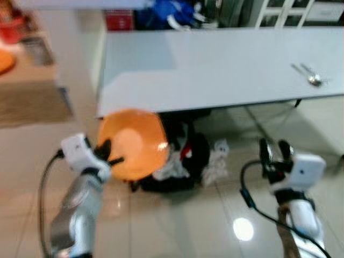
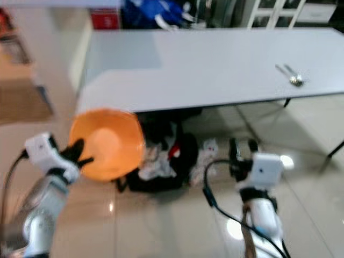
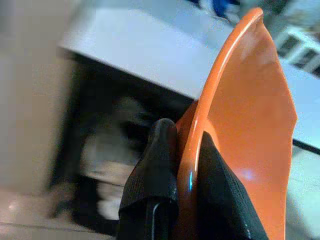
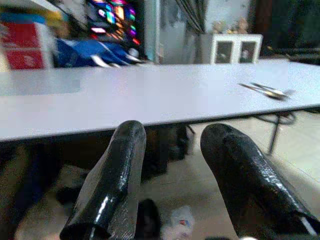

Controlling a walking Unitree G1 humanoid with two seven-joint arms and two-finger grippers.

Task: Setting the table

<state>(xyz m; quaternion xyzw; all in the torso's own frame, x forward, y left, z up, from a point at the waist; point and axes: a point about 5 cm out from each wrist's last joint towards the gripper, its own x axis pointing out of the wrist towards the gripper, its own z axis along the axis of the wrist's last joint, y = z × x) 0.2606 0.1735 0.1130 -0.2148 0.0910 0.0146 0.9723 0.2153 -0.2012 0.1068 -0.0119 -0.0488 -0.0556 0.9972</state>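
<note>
Orange round plastic bowl [image 1: 134, 142] hangs by its rim in the left pincer [image 1: 107, 153], just before the long white tabletop [image 1: 215, 64]; metal spoons [image 1: 310, 75] lie far right. Left wrist view: black fingers [image 3: 155, 170] clamp the rim. Right wrist view: right pincer [image 4: 172, 175] gapes wide, holding nothing.

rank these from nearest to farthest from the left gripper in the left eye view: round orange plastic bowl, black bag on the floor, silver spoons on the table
1. Round orange plastic bowl: its rim is pinched in the left gripper.
2. Black bag on the floor: under the white table's near edge, to the bowl's right.
3. Silver spoons: on the tabletop, far right.
</note>
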